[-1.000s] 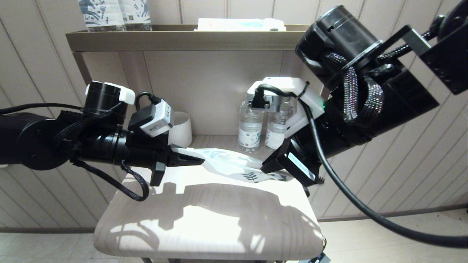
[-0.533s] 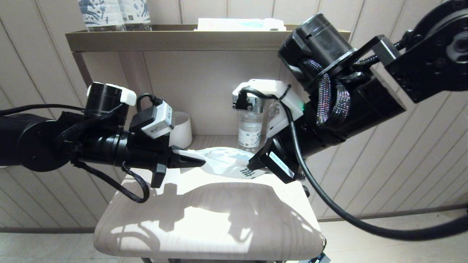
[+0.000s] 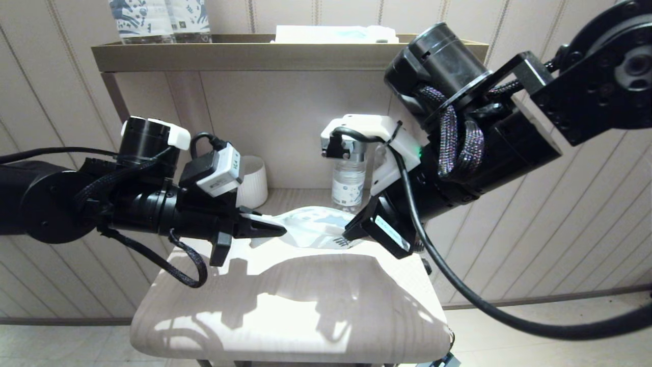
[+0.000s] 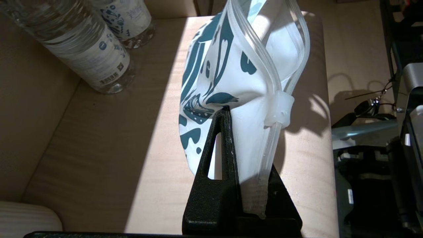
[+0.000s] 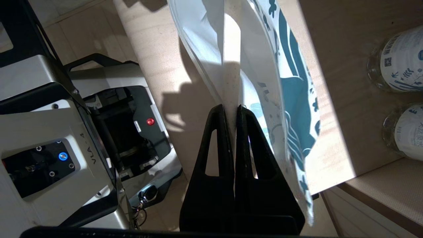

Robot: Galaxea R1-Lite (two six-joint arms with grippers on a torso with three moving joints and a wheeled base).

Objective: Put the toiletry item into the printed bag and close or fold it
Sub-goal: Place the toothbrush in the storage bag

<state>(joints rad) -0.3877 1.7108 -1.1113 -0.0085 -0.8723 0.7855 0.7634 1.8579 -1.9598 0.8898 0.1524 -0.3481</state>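
White printed bag pinched between left gripper and right gripper, both clamped on it, "VLA-4" on robot base

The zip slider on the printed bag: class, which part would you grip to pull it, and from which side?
Grip the small translucent slider tab across its flat faces, coming from the open mouth side. It sits on the zip track of the printed bag, which the left gripper and right gripper hold pinched and raised off the table.
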